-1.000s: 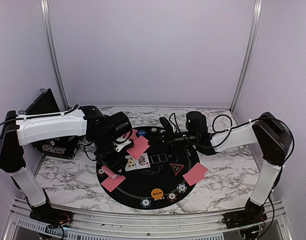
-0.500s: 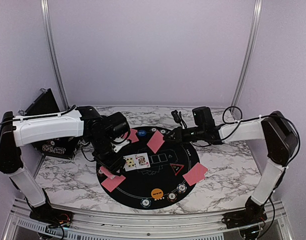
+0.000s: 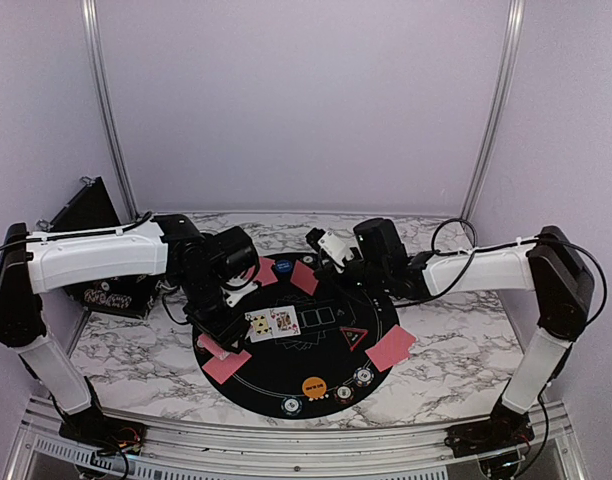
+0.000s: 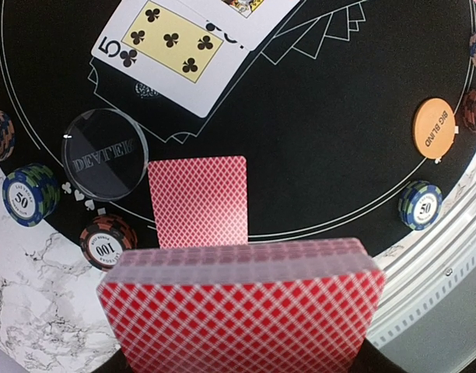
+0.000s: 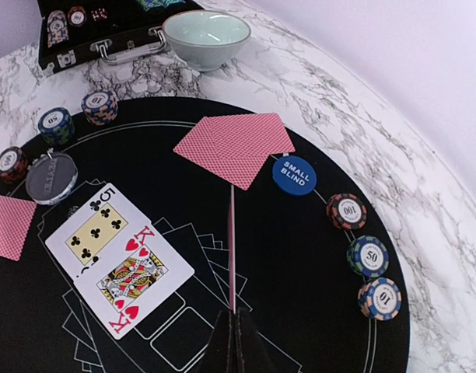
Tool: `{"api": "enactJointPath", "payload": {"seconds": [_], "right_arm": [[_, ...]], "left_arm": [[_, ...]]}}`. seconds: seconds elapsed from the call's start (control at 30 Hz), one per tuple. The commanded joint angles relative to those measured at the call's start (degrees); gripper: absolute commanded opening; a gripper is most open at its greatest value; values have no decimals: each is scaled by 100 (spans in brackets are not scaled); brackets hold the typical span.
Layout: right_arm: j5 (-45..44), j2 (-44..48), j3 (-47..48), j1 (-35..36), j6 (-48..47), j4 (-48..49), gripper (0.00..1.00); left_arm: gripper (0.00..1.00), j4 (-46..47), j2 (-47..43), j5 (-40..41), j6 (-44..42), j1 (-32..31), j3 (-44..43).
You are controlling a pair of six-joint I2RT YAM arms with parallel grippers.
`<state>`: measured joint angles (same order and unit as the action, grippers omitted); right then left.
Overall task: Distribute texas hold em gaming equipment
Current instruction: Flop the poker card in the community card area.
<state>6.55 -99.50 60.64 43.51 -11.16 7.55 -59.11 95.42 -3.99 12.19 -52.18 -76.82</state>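
At the left of the top view, the left gripper is clenched around the deck of red-backed cards, which fills the bottom of its wrist view. It is over the lower-left edge of the black mat. Just past the deck a single face-down card lies flat, with the clear dealer button beside its upper-left corner. In the middle of the mat the five of clubs and the king of hearts lie face up and overlapping. Right of centre, the right gripper pinches one card, seen edge-on and held above the mat. Another face-down card lies on the mat's right edge.
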Motion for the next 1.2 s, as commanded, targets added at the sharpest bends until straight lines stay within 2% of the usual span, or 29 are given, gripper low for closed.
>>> {"api": "enactJointPath", "payload": {"seconds": [0.0, 0.17, 0.57, 0.97, 1.07, 1.13, 1.17], "right_arm": [[-811, -128, 13, 223, -943, 448, 0], [-1521, -416, -21, 628, -1447, 602, 0], [-1610, -588, -148, 898, -1573, 536, 0], [-1635, -377, -592, 1110, -1152, 281, 0], [-1594, -188, -791, 1138, -973, 175, 5], [-1513, -38, -930, 1142, -817, 137, 13], [-1440, 44, -978, 1143, -722, 104, 20]], "left_arm": [[58, 23, -276, 39, -12, 43, 75], [58, 23, -294, 32, 19, 54, 77], [59, 17, -296, 21, 34, 51, 56], [59, 23, -278, 7, 25, 57, 66], [59, 27, -253, 2, 21, 51, 56], [59, 27, -230, -5, 6, 58, 52], [59, 28, -219, -10, 10, 52, 43]]}}
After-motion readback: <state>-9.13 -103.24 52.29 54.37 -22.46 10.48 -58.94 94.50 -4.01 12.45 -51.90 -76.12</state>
